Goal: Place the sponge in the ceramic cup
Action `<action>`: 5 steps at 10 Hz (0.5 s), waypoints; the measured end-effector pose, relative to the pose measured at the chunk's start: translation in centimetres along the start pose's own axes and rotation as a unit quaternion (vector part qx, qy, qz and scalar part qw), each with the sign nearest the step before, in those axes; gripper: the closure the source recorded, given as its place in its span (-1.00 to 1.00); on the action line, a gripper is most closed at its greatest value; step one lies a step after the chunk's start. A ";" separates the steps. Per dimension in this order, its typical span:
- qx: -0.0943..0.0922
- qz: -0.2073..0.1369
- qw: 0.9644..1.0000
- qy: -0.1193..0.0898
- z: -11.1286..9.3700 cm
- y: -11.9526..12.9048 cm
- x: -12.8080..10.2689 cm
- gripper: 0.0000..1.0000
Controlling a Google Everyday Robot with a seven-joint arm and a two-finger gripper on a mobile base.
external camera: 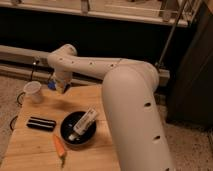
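A white tube [86, 121] lies in a black pan [69, 126]; carrot [59, 146] and black bar [41, 123] nearby.

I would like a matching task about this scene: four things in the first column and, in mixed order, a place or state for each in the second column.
Things:
1. ceramic cup
2. black pan
3. orange carrot
4. gripper

Places or states:
A. lies in front of the pan, nearest the camera
B. shut on the sponge, raised just right of the cup in the view
C. white, farthest to the left
D. holds a white tube

Pairs: 1-C, 2-D, 3-A, 4-B
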 end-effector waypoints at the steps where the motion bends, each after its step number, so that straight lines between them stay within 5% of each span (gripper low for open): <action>1: -0.005 -0.017 1.000 -0.013 0.3 -0.2 0.7 1.00; 5: -0.027 -0.062 0.995 -0.070 0.6 1.1 3.0 1.00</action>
